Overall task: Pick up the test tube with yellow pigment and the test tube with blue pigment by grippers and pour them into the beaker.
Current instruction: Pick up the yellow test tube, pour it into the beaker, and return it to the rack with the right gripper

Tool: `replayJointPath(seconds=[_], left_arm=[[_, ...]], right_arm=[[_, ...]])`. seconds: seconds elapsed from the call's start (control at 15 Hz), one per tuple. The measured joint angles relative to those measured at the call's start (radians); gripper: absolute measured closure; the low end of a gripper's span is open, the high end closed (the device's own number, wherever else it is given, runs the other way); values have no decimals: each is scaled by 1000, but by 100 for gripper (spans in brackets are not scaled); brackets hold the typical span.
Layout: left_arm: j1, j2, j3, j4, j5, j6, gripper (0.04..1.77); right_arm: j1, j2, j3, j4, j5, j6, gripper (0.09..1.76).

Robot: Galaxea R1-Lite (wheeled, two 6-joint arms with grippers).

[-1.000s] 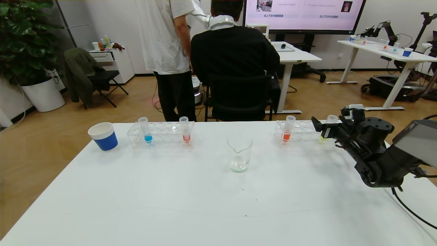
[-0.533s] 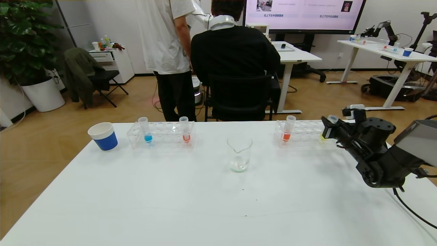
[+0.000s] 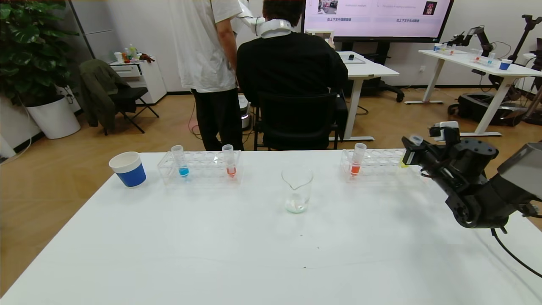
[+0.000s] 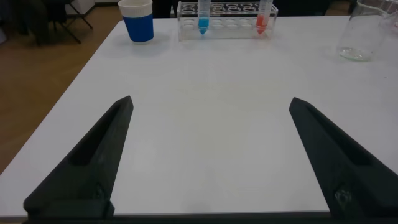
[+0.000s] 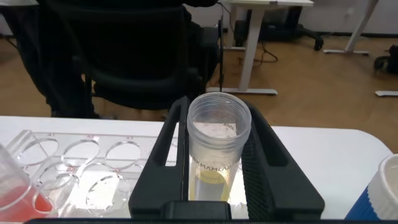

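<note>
Jaws of right gripper [image 5: 214,163] grip yellow test tube [image 5: 217,146] — its tip hidden.

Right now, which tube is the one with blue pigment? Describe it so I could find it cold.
On the white table, find the clear rack on the robot's left, next to the blue-and-white paper cup. The test tube with blue pigment stands upright at the rack's cup end. Its liquid is bright blue; the rack's other tube holds orange-red.
</note>
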Motion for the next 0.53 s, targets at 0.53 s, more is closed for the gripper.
replayJointPath(seconds=[0.53], left_arm=[[0,0,0,0,0,0,6]], right_arm=[[15,-139,-9,97,13,-37,135]])
